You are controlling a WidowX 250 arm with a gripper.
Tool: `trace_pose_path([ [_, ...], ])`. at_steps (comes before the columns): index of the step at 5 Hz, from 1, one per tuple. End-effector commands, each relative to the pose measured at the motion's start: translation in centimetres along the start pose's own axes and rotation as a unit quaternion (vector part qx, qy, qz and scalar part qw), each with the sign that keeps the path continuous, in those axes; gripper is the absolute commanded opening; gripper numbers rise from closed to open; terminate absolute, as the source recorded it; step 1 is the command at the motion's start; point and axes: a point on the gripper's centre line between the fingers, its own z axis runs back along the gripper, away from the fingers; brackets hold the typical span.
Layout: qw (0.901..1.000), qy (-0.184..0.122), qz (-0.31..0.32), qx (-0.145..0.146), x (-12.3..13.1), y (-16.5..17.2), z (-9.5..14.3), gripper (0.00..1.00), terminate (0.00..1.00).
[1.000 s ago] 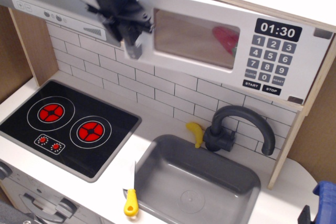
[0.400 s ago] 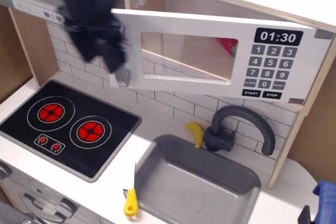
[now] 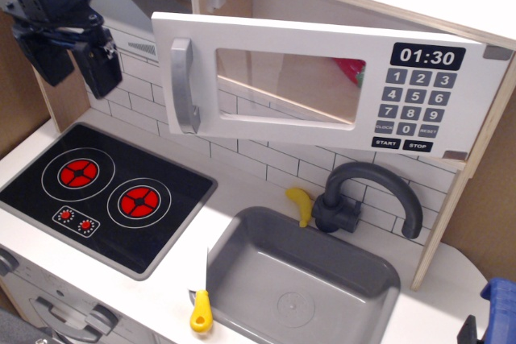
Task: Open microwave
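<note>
microwave [image 3: 322,86] door ajar, long axis horizontal (handle end swung outward) | gripper [image 3: 68,58] spread, empty

I see a black stove top [image 3: 105,195] with two red rings on the left. Next to it is a grey sink [image 3: 302,283] with a dark tap [image 3: 367,199] behind it. A yellow banana [image 3: 301,203] lies by the tap. A knife with a yellow handle [image 3: 201,300] rests at the sink's front corner. White tiles [image 3: 266,151] cover the wall.
</note>
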Motion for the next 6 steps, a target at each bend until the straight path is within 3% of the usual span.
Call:
trace_pose_path([
  [1, 0.9912, -0.049, 0.115, 0.044, 5.2, 0.2, 0.5, 1.00, 0.00],
  [2, 0.9874, -0.070, 0.131, 0.055, 6.9, -1.0, 0.5, 1.00, 0.00],
  [3, 0.9896, -0.079, 0.111, 0.047, 7.5, -3.5, 0.4, 1.00, 0.00],
  [4, 0.9962, -0.067, 0.041, 0.040, 5.1, -6.4, 0.1, 1.00, 0.00],
  [5, 0.9979, -0.047, 0.008, 0.045, 3.2, -8.5, -0.5, 1.00, 0.00],
  [6, 0.9993, -0.019, -0.009, 0.030, 2.0, -11.4, -1.5, 1.00, 0.00],
])
